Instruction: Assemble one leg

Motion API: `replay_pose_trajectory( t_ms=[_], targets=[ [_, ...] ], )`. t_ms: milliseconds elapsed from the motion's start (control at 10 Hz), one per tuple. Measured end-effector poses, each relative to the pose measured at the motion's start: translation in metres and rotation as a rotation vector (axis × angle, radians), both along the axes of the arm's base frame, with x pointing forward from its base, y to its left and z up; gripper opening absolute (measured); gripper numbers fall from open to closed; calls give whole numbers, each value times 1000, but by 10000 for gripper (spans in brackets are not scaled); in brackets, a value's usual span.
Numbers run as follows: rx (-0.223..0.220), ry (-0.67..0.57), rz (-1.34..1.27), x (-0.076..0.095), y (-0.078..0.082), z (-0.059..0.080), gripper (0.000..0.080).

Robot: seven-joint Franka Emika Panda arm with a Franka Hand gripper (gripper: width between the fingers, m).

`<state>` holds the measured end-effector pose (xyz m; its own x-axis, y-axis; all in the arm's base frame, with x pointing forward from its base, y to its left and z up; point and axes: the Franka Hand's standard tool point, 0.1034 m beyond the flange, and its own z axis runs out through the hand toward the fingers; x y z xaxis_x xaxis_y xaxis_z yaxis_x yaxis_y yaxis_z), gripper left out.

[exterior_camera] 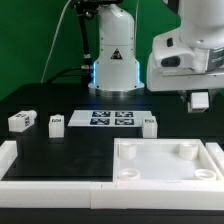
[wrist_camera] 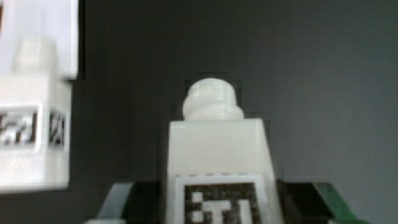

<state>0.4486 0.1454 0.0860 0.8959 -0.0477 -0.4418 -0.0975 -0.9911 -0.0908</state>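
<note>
In the wrist view a white leg [wrist_camera: 219, 140] with a rounded peg at its end and a black-and-white tag on its face sits between my gripper [wrist_camera: 219, 203] fingers, which press on both its sides. A second leg [wrist_camera: 36, 110] with a tag lies beside it, apart. In the exterior view my gripper [exterior_camera: 200, 100] hangs above the table at the right; the held leg is hard to make out there. Three more legs lie on the table: two at the left [exterior_camera: 22, 121] [exterior_camera: 57, 123] and one right of the middle [exterior_camera: 150, 125].
The large white square piece with corner sockets [exterior_camera: 165, 165] lies at the front right. The marker board [exterior_camera: 112, 119] lies at the middle back, in front of the robot base [exterior_camera: 113, 60]. A white border rail [exterior_camera: 50, 180] runs along the front left.
</note>
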Motion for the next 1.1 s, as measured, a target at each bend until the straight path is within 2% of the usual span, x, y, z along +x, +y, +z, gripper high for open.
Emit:
replay_pose_trajectory(
  t_ms=[300, 500, 600, 800, 900, 1100],
  targets=[
    [-2, -329, 5, 47, -4, 24, 290],
    [10, -510, 1, 67, -5, 36, 290],
    [18, -629, -10, 68, -1, 34, 290],
    [34, -782, -14, 65, 4, 34, 290],
    [34, -778, 2, 64, 4, 31, 290],
    [36, -803, 104, 88, -6, 32, 290]
  ],
)
